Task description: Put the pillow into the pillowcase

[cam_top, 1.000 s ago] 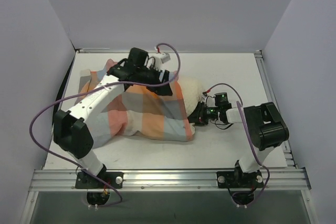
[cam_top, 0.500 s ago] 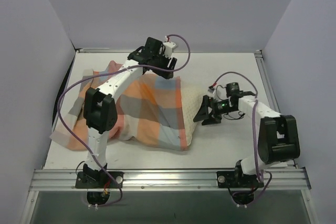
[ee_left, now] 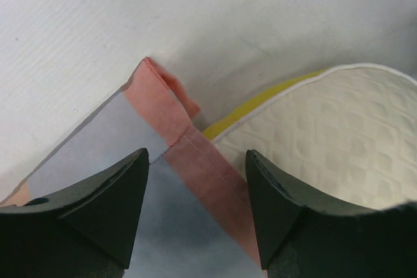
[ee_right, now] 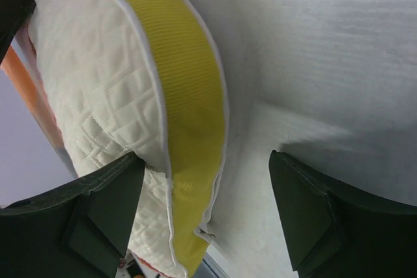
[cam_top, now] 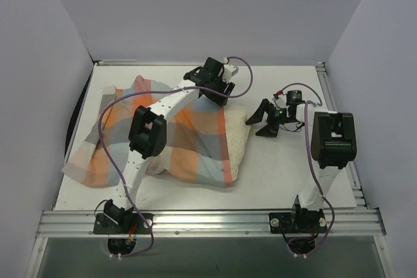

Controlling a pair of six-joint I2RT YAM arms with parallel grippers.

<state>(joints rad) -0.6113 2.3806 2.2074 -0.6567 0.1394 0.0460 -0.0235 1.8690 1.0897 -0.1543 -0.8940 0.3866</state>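
Note:
The checked pillowcase [cam_top: 195,141] lies flat across the left and middle of the table. The cream pillow [cam_top: 238,136] pokes out of its right-hand opening, its yellow side edge [ee_right: 189,96] facing right. My left gripper [cam_top: 219,92] hovers open over the far corner of that opening. In the left wrist view its open gripper [ee_left: 195,164] straddles the orange hem [ee_left: 186,141], with the pillow [ee_left: 326,135] just to the right. My right gripper [cam_top: 258,122] is open at the pillow's far right corner. In the right wrist view the yellow edge runs between the spread jaws of this gripper [ee_right: 203,161], ungripped.
The white table [cam_top: 287,174] is walled at the back and on both sides. A metal rail [cam_top: 208,221] runs along the near edge by the arm bases. Purple cables [cam_top: 104,115] loop off both arms.
My right gripper has opened and let go of the pillow's edge, then shifted toward the far side. The left gripper has travelled right along the pillowcase's far edge to its opening corner.

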